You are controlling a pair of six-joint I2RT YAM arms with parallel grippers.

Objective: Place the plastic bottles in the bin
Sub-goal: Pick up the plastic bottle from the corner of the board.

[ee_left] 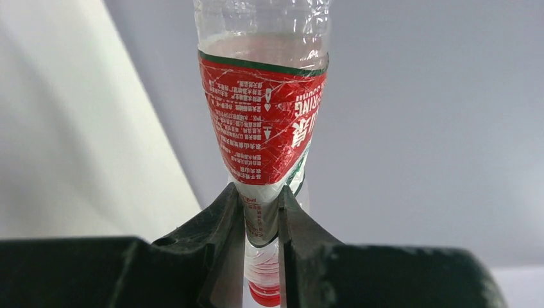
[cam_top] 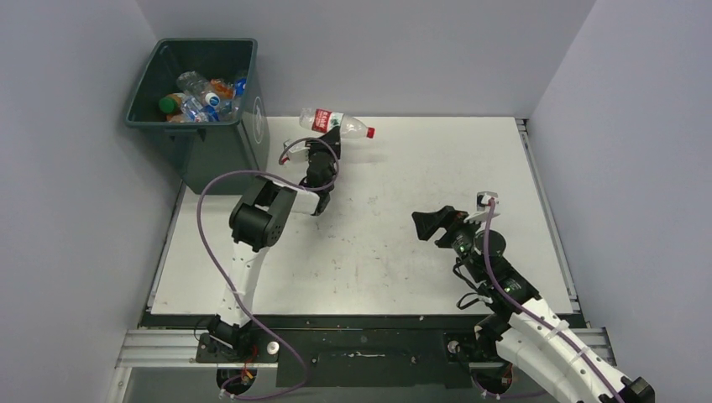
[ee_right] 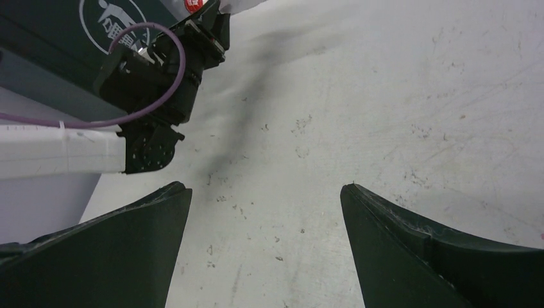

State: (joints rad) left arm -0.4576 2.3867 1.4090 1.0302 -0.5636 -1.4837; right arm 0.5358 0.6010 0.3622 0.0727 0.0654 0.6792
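From above, the left gripper (cam_top: 330,141) held a bottle (cam_top: 335,123) sideways, near the bin (cam_top: 206,40), which had other bottles (cam_top: 201,96) inside. The right gripper (cam_top: 430,225) hovered over the table (cam_top: 403,168).

The left wrist view showed jaws clamped on the bottle's crushed red label.

The right wrist view showed jaws spread wide, holding nothing.

Open table (cam_top: 395,243) lies between the arms; the bin (cam_top: 214,153) and left arm (cam_top: 256,220) crowd the far-left corner.
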